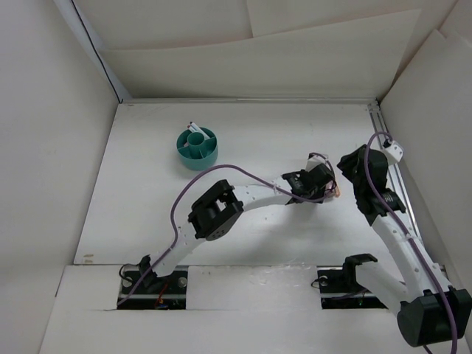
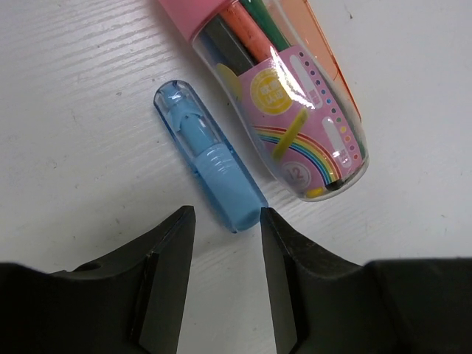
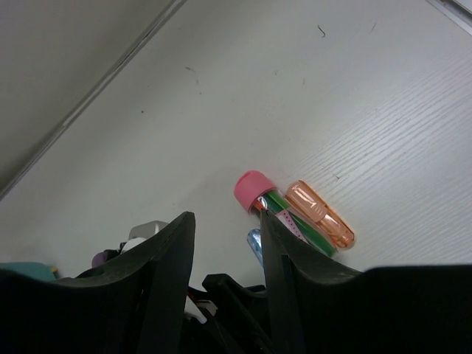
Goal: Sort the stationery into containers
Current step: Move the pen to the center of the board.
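Observation:
A short blue stick (image 2: 210, 158) lies on the white table beside a clear tube with a pink cap (image 2: 280, 96) full of coloured pens, and an orange stick (image 2: 324, 44) lies beyond it. My left gripper (image 2: 225, 221) is open and low over the table, and the blue stick's near end lies just between its tips. My right gripper (image 3: 227, 221) is open and empty, higher up, and looks down on the pink-capped tube (image 3: 254, 190), the orange stick (image 3: 319, 214) and the blue stick (image 3: 254, 242). The teal organiser (image 1: 197, 147) stands far left with a white pen (image 1: 193, 127) in it.
White walls enclose the table on the left, back and right. A metal rail (image 1: 391, 169) runs along the right wall close to the right arm (image 1: 383, 214). Both grippers, the left (image 1: 326, 186) and the right (image 1: 348, 168), are close together at the right middle.

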`<act>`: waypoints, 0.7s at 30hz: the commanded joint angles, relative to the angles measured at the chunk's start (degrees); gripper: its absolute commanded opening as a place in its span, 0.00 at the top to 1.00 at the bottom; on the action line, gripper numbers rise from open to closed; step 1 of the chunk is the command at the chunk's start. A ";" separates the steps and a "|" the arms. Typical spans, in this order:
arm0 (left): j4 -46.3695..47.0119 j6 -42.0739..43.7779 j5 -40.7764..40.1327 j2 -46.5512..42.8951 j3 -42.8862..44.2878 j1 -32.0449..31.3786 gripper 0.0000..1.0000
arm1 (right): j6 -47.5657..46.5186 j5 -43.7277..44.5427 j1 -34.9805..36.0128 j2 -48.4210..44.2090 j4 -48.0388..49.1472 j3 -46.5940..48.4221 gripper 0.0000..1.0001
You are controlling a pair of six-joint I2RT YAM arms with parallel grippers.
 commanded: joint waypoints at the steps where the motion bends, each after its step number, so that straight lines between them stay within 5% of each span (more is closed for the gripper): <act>1: -0.13 0.87 -0.56 -0.12 2.16 -0.28 0.62 | -1.14 -0.73 -0.25 -1.34 3.65 0.70 0.53; 19: -0.39 0.25 -5.21 3.39 4.36 -0.28 0.59 | -1.14 -2.31 -0.25 -2.40 4.70 -0.36 0.53; 21: -1.79 -0.27 -6.70 3.92 4.97 -0.28 0.67 | -1.14 -2.31 -0.25 -2.93 4.70 -0.36 0.53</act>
